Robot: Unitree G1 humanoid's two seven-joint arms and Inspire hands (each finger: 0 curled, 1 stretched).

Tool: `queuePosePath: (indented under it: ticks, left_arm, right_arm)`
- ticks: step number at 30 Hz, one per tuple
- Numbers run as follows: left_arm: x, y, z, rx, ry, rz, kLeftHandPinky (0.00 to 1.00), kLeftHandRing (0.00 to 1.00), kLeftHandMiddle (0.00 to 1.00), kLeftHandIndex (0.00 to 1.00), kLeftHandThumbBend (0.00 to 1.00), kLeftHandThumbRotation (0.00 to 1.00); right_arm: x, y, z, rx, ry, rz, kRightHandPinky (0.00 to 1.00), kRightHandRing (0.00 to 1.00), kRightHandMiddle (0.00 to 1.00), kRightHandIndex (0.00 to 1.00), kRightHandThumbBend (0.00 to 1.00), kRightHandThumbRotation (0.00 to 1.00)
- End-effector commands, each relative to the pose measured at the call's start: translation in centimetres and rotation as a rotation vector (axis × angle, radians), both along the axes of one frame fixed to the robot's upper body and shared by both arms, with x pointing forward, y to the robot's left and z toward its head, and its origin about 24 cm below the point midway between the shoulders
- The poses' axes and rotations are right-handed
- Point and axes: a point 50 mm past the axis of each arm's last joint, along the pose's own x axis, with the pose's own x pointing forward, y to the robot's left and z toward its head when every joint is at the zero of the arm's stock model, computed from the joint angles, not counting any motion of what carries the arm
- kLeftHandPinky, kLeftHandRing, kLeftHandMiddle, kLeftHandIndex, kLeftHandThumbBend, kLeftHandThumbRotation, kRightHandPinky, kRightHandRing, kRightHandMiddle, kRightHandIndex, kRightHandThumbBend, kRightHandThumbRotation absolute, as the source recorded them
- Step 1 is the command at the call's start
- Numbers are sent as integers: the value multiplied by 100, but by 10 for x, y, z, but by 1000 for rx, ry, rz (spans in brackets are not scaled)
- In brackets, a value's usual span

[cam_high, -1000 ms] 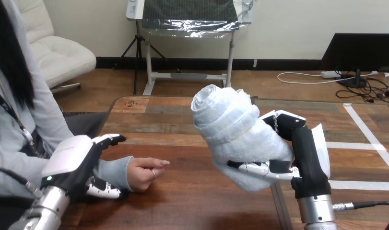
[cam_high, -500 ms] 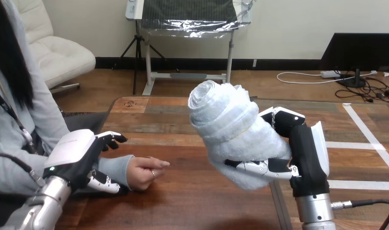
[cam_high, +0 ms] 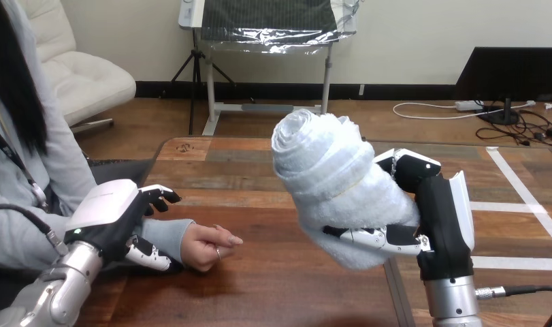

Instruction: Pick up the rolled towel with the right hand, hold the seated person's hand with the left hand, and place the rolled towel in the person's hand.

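Note:
My right hand (cam_high: 444,219) is held above the table's right half, shut on the white rolled towel (cam_high: 331,174). The roll tilts up and to the left, and my fingers (cam_high: 371,238) wrap its lower end. The person's hand (cam_high: 206,246) rests on the table at the left, loosely curled, its palm hidden. My left hand (cam_high: 108,216) straddles the person's grey-sleeved wrist (cam_high: 165,234). Its relaxed fingers (cam_high: 160,197) reach past the far side with a gap to the sleeve. Its thumb (cam_high: 149,256) lies along the near side.
The wooden table (cam_high: 273,286) has bare room between the person's hand and the towel. White tape lines (cam_high: 511,204) cross its right part. The person sits at the left edge.
My left hand has barely moved. The right hand and towel have shifted slightly right. The person's hand has barely moved.

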Motion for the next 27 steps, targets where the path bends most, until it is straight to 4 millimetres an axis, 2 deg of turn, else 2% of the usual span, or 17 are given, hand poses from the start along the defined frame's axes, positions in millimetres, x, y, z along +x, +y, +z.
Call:
queuePosePath:
  ticks: [1, 15, 27]
  left_arm:
    - [3, 1, -1, 50, 34, -8, 61, 67, 71, 73, 100, 13]
    - [5, 0, -5, 51, 113, -8, 57, 61, 65, 66, 100, 4]
    - [5, -1, -6, 62, 156, -38, 43, 48, 53, 56, 100, 0]
  right_arm:
    - [8, 4, 22, 55, -124, 0, 19, 25, 32, 33, 73, 0]
    - [6, 4, 24, 54, -139, -3, 19, 24, 31, 32, 74, 0]
    - [6, 4, 25, 67, -145, -1, 19, 24, 31, 32, 74, 0]
